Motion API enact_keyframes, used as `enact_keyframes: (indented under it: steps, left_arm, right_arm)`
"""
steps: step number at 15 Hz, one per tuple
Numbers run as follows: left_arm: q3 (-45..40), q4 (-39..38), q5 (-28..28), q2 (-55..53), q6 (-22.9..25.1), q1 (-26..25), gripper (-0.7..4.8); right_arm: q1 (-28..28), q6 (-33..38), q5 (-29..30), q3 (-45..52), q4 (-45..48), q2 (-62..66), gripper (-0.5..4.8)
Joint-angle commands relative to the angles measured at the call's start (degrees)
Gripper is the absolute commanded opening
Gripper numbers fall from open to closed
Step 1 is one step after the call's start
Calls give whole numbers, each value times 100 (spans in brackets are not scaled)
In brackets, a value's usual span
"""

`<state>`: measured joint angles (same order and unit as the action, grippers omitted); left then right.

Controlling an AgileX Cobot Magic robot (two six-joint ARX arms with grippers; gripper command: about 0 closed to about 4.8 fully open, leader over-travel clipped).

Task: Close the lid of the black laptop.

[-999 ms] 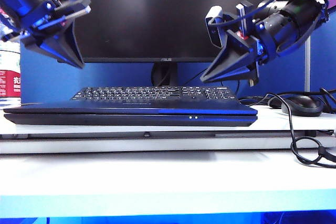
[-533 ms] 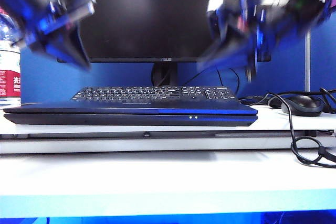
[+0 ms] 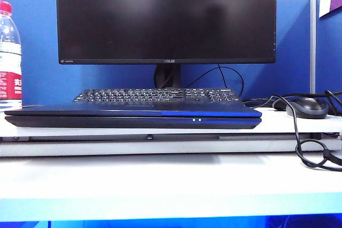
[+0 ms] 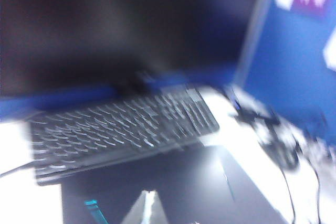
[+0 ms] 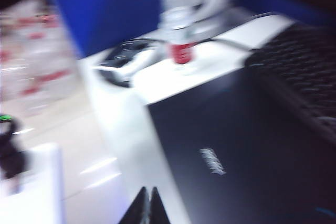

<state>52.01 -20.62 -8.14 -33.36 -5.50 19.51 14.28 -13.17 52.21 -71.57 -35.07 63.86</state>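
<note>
The black laptop (image 3: 133,117) lies flat on the white desk with its lid (image 3: 107,109) down on the base; two small lights glow on its front edge. Neither gripper shows in the exterior view. In the left wrist view my left gripper (image 4: 149,195) hangs shut and empty above the lid's plain dark back (image 4: 210,182), apart from it. My right gripper (image 5: 149,192) in the right wrist view is also shut and empty, hovering near the lid's edge (image 5: 236,150), where a small logo shows. Both wrist views are blurred.
A big black ASUS monitor (image 3: 165,17) stands behind a separate black keyboard (image 3: 155,95). To the right lie a black mouse (image 3: 307,107) and looping cables (image 3: 315,156). A water bottle (image 3: 9,57) stands at the far left against the blue partition.
Both arms, which hung above the laptop's left and right ends, have risen out of the exterior view. The laptop stays shut and has not moved.
</note>
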Motion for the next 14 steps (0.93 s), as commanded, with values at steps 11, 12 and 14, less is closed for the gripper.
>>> enact_keyframes:
  steps: [11,12,14]
  left_arm:
    - [-1974,20,402,3300,-1915,-4,-5]
    - [-1974,-44,291,3298,-1919,-4,-5]
    - [-1974,-254,118,3298,-1917,-4,-5]
  right_arm:
    - [-4,2647,-5143,4419,3462,-5292,-1]
    - [-7,2649,-5134,4465,3241,-5442,-1]
    - [-4,2649,-5060,4465,2673,-5685,-1]
